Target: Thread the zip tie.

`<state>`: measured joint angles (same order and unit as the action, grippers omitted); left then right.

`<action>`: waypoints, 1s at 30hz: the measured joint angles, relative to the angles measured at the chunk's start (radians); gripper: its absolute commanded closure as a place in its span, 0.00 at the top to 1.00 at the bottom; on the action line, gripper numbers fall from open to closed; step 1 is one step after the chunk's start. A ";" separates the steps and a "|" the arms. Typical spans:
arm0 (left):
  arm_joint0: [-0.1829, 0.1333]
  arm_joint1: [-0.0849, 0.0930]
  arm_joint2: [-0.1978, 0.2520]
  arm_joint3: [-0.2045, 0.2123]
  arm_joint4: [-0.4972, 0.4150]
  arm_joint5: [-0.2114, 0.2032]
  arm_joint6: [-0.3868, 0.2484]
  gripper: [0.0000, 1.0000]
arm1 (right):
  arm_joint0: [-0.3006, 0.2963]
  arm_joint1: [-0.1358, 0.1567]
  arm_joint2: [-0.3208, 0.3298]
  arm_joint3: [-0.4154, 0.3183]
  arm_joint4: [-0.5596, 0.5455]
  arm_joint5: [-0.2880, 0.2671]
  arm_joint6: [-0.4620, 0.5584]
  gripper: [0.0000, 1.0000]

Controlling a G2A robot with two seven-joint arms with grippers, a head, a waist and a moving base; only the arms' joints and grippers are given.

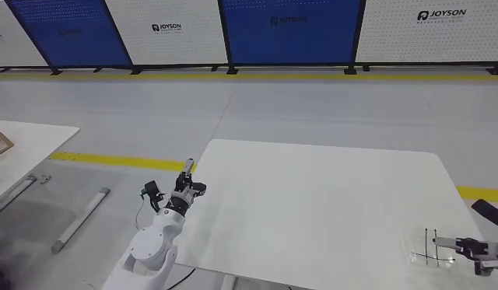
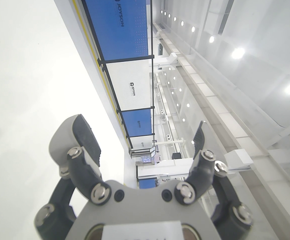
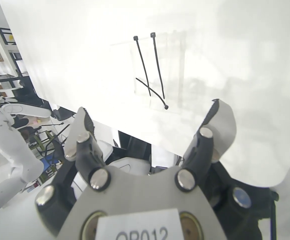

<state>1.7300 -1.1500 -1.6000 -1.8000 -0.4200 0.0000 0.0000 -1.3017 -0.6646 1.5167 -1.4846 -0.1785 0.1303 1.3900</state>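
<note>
- Looks like step 1 of the threading: nothing picked up yet, with 3 black zip ties (image 3: pixel 157 63) lying loose near the right front corner of the white tabletop (image 1: pixel 311 204), seemingly on a faint clear sheet (image 3: pixel 182 58) (hard to tell).
- Right claw (image 3: pixel 150 108) spread wide and empty, hovering just beside the ties, not touching them.
- Left claw (image 2: pixel 142 131) also wide and empty, sitting at the tabletop's left edge, well apart from the ties.
- Best guess for the next move: lower the right claw onto 1 tie and pinch it on a free stretch, clear of the crossing point. Probably needs the left claw brought over afterwards to feed the tail into the head.
- From the right wrist view: 2 ties side by side with heads away from the claw, and a 3rd lying across their tails, its head nearest the claw.
- From the top view: ties as thin lines, heads too small to tell, but a good read on how far apart the 2 arms sit.
</note>
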 measured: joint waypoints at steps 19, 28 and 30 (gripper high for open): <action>0.000 0.000 0.000 0.000 0.000 0.000 0.000 1.00 | 0.017 0.039 -0.036 0.094 0.124 -0.041 0.000 0.27; 0.000 0.000 0.000 0.000 0.000 0.000 0.000 1.00 | 0.045 0.042 -0.071 0.106 0.082 0.023 0.000 0.21; 0.000 0.000 0.000 0.000 0.000 0.000 0.000 1.00 | 0.051 0.041 -0.080 0.108 0.072 0.033 0.000 0.20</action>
<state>1.7300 -1.1500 -1.6000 -1.8000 -0.4200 0.0000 0.0000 -1.2503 -0.6234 1.4370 -1.3761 -0.1067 0.1637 1.3898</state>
